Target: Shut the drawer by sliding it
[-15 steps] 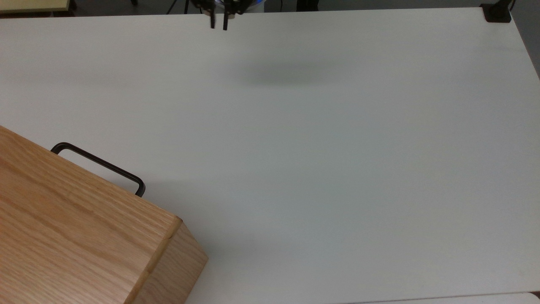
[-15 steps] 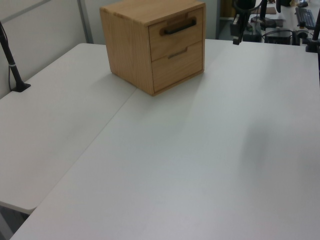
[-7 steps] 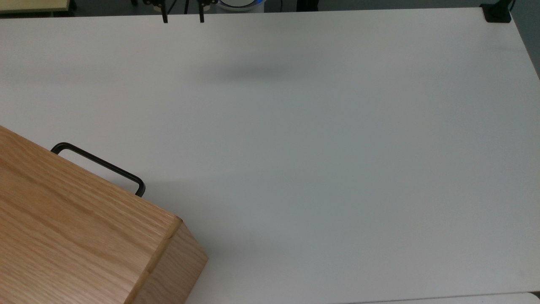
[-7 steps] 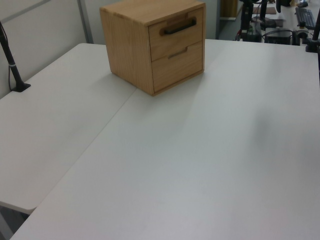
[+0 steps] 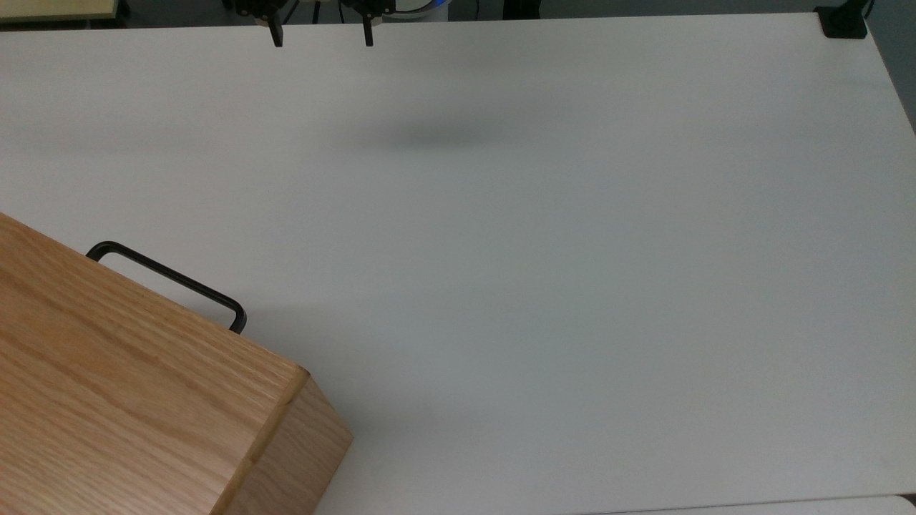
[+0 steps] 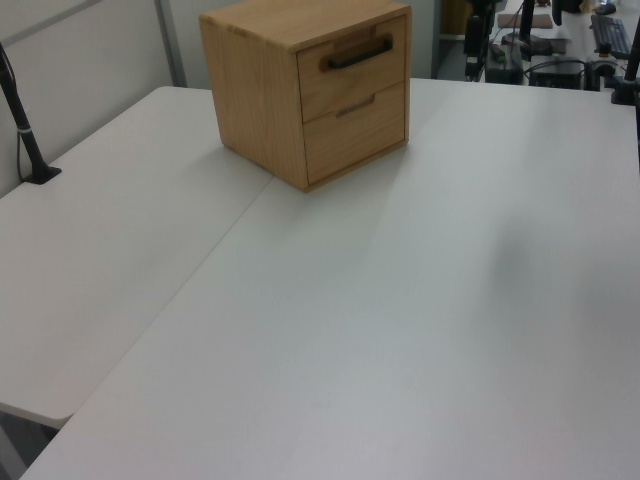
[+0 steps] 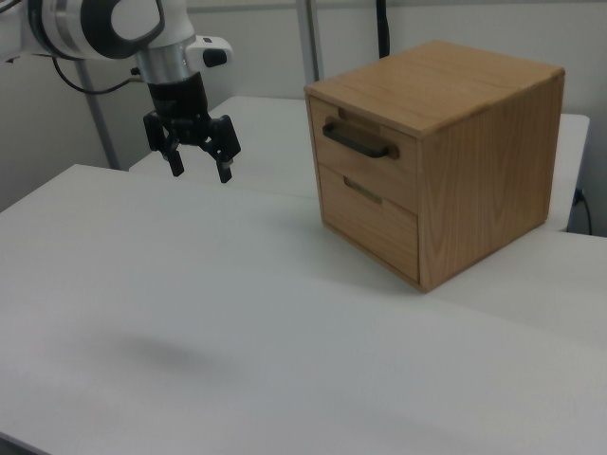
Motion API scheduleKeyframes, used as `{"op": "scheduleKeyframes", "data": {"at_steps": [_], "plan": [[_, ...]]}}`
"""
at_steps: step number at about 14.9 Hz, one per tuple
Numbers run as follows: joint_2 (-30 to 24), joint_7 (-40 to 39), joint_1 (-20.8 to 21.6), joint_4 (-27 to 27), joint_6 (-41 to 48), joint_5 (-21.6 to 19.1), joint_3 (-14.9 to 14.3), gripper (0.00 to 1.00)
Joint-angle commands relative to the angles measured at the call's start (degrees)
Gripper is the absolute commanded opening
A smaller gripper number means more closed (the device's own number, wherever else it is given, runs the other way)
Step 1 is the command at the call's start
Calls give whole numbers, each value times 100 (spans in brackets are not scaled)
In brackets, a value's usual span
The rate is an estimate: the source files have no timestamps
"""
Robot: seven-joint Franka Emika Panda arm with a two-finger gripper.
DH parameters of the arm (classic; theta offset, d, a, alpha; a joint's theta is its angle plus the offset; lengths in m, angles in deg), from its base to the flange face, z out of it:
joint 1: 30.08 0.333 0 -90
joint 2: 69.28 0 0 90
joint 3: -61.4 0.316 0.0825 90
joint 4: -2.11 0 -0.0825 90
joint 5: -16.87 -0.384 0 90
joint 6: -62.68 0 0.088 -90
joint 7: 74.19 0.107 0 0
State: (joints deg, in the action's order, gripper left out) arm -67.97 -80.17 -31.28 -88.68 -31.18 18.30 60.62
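The gripper [image 7: 200, 171] hangs with fingers spread wide, holding nothing, well apart from the cabinet [image 7: 474, 171]. The drawer [image 7: 365, 152] sits flush in the cabinet's front.

— How much of the cabinet [image 5: 136, 400] is visible in the top view?

— Its left and bottom run off the edge; the drawer [image 5: 172, 282] shows just its black handle.

— And the tool [image 5: 320, 36]?

— Cut by the top view's upper edge, leaving two spread fingertips [image 5: 275, 37]. In the left view it blends into dark background clutter.
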Motion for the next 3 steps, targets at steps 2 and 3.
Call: {"op": "scheduleKeyframes", "data": {"at_steps": [2, 3], "plan": [[36, 79, 32, 150, 228, -55, -45, 100], [36, 62, 41, 159, 236, -55, -36, 100]]}}
